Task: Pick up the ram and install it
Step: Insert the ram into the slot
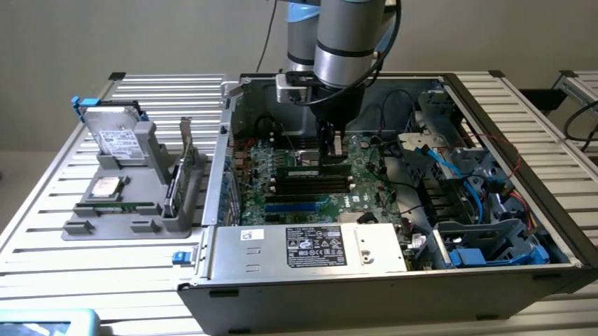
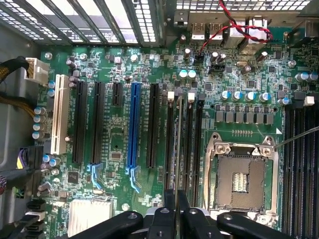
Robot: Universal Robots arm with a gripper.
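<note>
Open from above across the motherboard [image 1: 252, 203] inside the computer case [image 1: 374, 301], bounded by the case walls on all sides and by the power supply [image 1: 318, 245] along the near edge in the exterior view. Crowded toward the exterior view's right by black cables [image 1: 397, 183], blue cables [image 1: 447, 170] and the drive cage [image 1: 486, 238]. Narrow beside the gripper [image 2: 177, 196] pinched on the ram [image 2: 178, 144], with black memory slots [image 2: 198, 149] close on either side, the CPU socket [image 2: 241, 174] just beyond and low flat room over the expansion slots [image 2: 99, 124].
</note>
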